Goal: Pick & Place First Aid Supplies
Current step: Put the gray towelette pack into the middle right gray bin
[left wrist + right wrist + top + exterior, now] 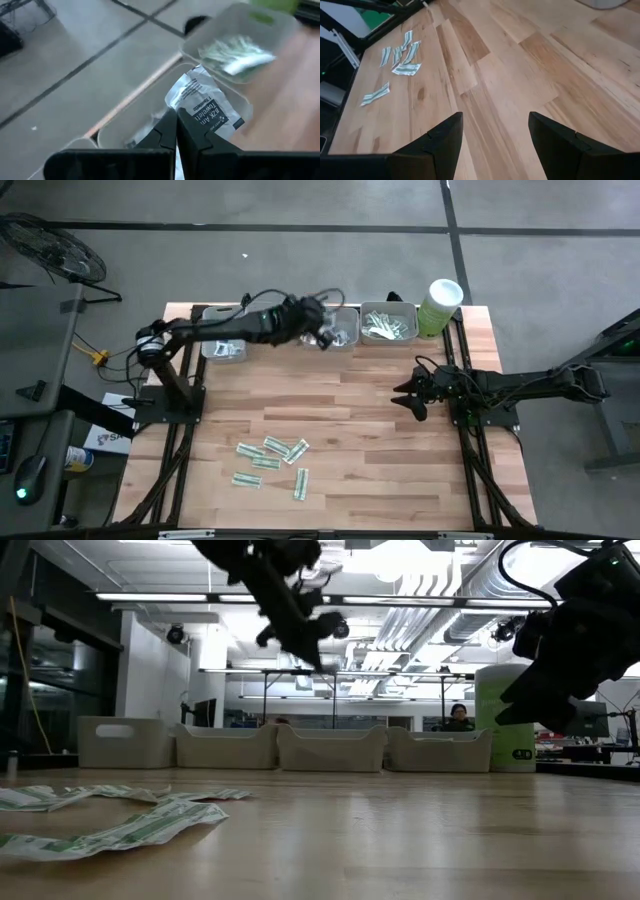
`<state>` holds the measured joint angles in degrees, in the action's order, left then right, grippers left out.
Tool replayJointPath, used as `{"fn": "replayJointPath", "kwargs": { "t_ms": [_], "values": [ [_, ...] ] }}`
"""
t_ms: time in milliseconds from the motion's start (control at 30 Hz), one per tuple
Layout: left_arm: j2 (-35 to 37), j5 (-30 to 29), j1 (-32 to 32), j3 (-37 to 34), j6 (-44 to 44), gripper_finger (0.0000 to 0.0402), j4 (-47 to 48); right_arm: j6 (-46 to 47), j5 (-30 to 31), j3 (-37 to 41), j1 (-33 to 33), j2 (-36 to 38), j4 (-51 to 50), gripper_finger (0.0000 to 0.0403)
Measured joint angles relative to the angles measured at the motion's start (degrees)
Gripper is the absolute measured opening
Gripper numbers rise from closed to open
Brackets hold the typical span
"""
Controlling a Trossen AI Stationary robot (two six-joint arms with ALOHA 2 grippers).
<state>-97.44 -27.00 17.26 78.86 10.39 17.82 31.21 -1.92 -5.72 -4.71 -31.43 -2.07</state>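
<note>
**Left arm holding a towelette sachet over the tray row**

Using the row of grey trays (300,330) at the table's (340,430) far edge as the landmark. Four trays side by side, and the pale green tub (438,306) with a white lid stands just beside the row's right end; there's dark print low on it but I can't read it.

The left gripper (322,335) hangs over the third tray from the left (345,332), fingers clamped tight on a white sachet (202,102). In the left wrist view, the sachet's dark blue band reads "BZK An… Towelett…", the rest is too small. The tray nearest the tub (388,323) holds pale green-white strips.

The right gripper (412,398) waits nearer than the trays, on the tub's side, jaws partly open and holding nothing.

Loose green-white strips (270,460) lie well away from the trays near the front edge.
</note>
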Motion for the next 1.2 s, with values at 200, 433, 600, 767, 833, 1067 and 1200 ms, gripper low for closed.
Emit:
{"fn": "replayJointPath", "kwargs": {
  "t_ms": [200,433,600,767,833,1067,1200],
  "values": [
    [-3.94,2.96,5.76,-0.14,5.88,0.0000,-3.71,-1.74,-0.08,0.00,-0.13,-0.08,0.27,0.0220],
    [-8.67,7.04,7.60,-0.14,11.13,0.0000,-8.16,-3.18,0.53,0.00,-0.13,-0.05,0.16,0.0220],
    [-10.73,7.94,7.52,-0.16,14.36,0.0000,-7.77,-2.87,0.46,0.00,-0.13,-0.05,0.16,0.0220],
    [-11.24,8.90,7.49,-0.16,16.71,0.0002,-6.80,-2.70,0.47,0.00,-0.13,-0.05,0.16,0.0220],
    [-11.24,9.37,7.50,-0.15,16.95,0.0007,-7.16,-2.57,0.37,0.00,-0.13,-0.05,0.16,0.0220],
    [-11.24,10.25,7.49,-0.14,17.03,0.0052,-7.00,-1.01,-0.15,0.00,-0.13,-0.05,0.16,0.0220],
    [-11.24,11.59,7.49,-0.14,17.03,0.0081,-7.49,-0.02,-0.60,0.00,-0.13,-0.05,0.16,0.0220]
  ]
}}
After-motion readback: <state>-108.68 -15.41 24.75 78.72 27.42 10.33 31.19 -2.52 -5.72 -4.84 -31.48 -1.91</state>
